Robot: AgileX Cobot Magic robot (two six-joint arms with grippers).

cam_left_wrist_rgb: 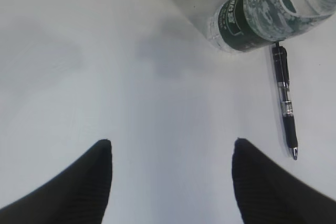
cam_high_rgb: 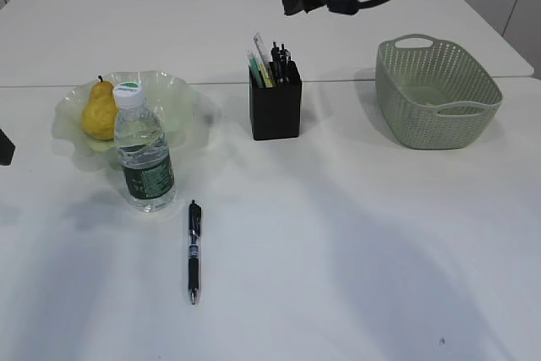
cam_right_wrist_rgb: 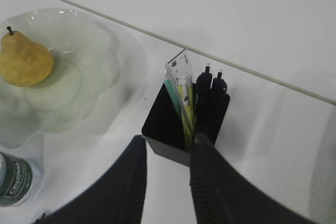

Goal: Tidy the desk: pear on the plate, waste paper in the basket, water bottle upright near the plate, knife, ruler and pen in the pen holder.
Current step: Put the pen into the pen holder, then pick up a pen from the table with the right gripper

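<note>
1. Hovering above the pen holder [cam_right_wrist_rgb: 185, 129], your right gripper [cam_right_wrist_rgb: 167, 153] has its jaws slightly parted with nothing between them; the holder stands near the desk's [cam_high_rgb: 355, 243] far edge, with the ruler [cam_right_wrist_rgb: 181, 85] and dark pens upright inside.
2. Your left gripper [cam_left_wrist_rgb: 172, 156] hangs over bare desk near the left edge, jaws wide apart and empty.
3. You see the water bottle [cam_high_rgb: 144, 158] upright, just in front of the plate [cam_high_rgb: 173, 95], which carries the pear [cam_high_rgb: 100, 112].
4. One black pen [cam_high_rgb: 193, 251] lies flat on the desk, just right of the bottle, toward the near edge.
5. You find the basket [cam_high_rgb: 439, 90] toward the far right corner.
</note>
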